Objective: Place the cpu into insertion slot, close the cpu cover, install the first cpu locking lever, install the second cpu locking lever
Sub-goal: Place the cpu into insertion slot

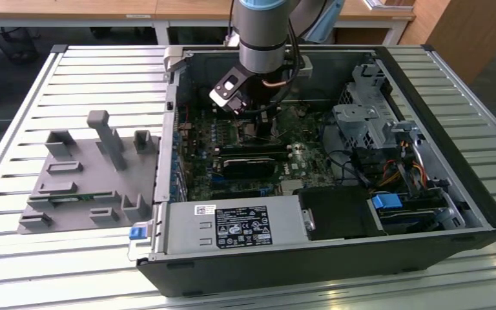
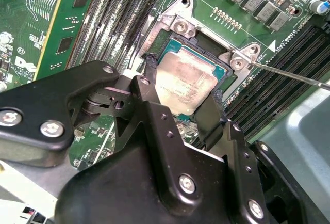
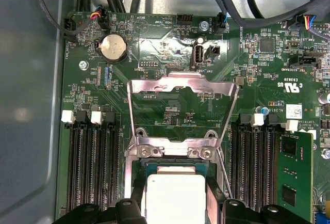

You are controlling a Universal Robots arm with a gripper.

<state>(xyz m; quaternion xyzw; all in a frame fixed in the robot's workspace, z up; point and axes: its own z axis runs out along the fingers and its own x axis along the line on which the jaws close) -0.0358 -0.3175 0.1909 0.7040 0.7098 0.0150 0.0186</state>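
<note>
The cpu (image 2: pixel 183 92), a silvery-beige square chip, lies level in the insertion slot (image 2: pixel 203 41) on the green board, whose dark rim shows around it. My gripper (image 2: pixel 183 79) straddles the chip, with one black finger (image 2: pixel 149 74) against one edge and another against the opposite edge. The first wrist view shows the cpu (image 3: pixel 175 193) between the fingers of the gripper (image 3: pixel 175 203), below the slot's edge (image 3: pixel 175 168). The cpu cover (image 3: pixel 154 85) stands flipped open beyond the slot. A thin locking lever (image 2: pixel 289 75) sticks out beside it. In the exterior view the gripper (image 1: pixel 261 126) reaches down into the computer case.
Long black memory slots (image 3: pixel 90 167) flank the socket on both sides, and a green memory stick (image 3: pixel 294 167) stands in one. Case walls, a drive cage (image 1: pixel 369 123) and the power supply (image 1: pixel 230 226) ring the board. A grey fixture tray (image 1: pixel 84 181) lies at the exterior view's left.
</note>
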